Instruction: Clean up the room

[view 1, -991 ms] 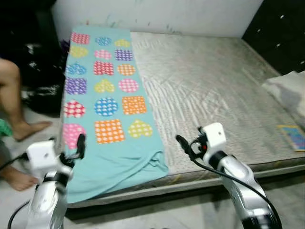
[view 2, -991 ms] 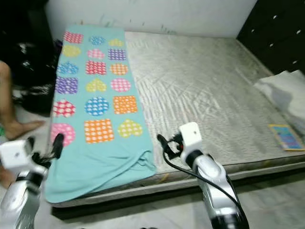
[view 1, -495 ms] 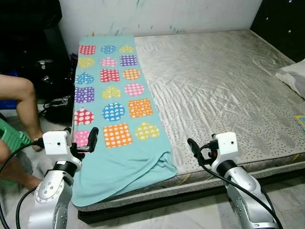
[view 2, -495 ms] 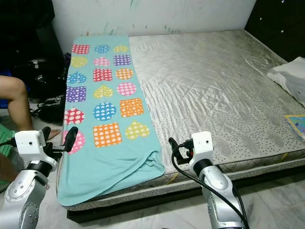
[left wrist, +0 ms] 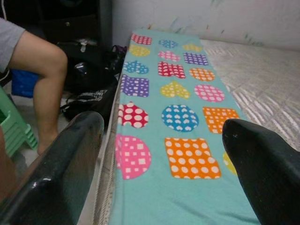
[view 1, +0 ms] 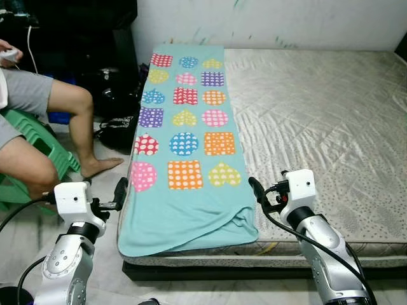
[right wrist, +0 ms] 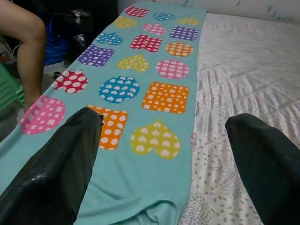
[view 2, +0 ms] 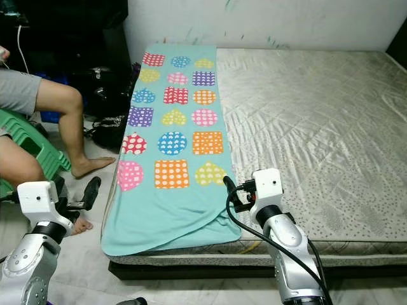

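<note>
With both the left gripper (view 1: 121, 190) and right gripper (view 1: 255, 189) spread wide and empty at the near edge of the grey quilted mattress (view 1: 331, 121), the folded teal patterned blanket (view 1: 184, 146) along its left side could slide floorward if tugged unevenly.

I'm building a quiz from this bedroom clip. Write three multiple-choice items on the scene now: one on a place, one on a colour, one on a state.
1. Where does the patterned blanket lie on the mattress?
A. along the robot's left side
B. across the middle
C. along the right side

2. What is the blanket's ground colour?
A. red
B. turquoise
C. grey

3. How are the left gripper and right gripper?
A. both shut on the blanket
B. one holds a pillow
C. both open, holding nothing

Answers: 1 A, it runs down the edge nearest the seated person. 2 B, turquoise shows between the dotted shapes. 3 C, the wrist views show fingers spread apart over the blanket.
</note>
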### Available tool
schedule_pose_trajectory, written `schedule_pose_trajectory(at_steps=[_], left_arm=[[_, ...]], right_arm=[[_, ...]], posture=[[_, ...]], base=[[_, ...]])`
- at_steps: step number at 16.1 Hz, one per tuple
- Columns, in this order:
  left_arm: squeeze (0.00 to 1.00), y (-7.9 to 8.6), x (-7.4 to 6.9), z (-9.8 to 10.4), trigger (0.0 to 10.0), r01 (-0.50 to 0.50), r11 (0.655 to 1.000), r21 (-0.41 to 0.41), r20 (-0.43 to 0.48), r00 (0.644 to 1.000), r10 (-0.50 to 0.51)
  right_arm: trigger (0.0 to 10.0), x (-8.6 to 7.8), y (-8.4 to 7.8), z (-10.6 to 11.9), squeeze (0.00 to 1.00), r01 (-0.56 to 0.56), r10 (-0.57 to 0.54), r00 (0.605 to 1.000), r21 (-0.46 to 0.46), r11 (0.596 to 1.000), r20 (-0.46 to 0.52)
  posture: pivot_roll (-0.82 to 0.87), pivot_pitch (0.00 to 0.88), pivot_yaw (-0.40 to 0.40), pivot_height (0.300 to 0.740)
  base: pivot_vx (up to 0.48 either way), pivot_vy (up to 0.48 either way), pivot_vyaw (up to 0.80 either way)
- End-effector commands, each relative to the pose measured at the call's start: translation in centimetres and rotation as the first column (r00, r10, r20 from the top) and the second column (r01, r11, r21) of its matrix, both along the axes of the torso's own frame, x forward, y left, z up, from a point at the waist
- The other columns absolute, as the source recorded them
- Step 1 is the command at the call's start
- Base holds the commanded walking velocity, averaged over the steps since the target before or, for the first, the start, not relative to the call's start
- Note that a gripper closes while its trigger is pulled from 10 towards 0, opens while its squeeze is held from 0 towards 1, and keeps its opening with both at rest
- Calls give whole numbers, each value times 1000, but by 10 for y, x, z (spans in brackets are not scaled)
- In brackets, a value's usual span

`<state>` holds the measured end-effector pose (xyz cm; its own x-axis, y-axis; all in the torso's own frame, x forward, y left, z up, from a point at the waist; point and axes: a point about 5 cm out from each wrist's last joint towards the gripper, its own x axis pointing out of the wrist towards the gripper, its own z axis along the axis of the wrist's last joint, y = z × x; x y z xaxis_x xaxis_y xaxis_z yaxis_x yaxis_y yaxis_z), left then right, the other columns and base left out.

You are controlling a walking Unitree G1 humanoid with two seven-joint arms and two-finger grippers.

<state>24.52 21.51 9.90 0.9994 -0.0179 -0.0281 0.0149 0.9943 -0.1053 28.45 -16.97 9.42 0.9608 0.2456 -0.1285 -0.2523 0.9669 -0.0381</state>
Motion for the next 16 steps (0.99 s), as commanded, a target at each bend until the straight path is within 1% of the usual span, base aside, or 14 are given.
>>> schedule_pose_trajectory(at_steps=[1,6,8,16], left_arm=[[0,0,-1,1,10000,0,1000,2,-2,1000,0],[0,-1,-2,0,10000,2,1000,-1,-5,1000,-2],[0,-1,-3,0,10000,-1,1000,-1,-6,1000,1],[0,-2,-3,0,10000,-12,1000,-7,-7,1000,12]], right_arm=[[10000,-1,-4,-2,0,15,-15,1000,4,1000,-9],[10000,-4,-3,-2,0,5,-5,1000,18,1000,-10],[10000,-5,-4,-2,0,3,-3,1000,19,1000,-11],[10000,-4,-4,-1,0,-6,6,1000,21,1000,-10]], posture=[[-19,105,-23,740],[-19,109,-29,740],[-18,110,-31,721],[-23,119,-35,616]], base=[[0,0,0],[0,0,0],[0,0,0],[0,0,0]])
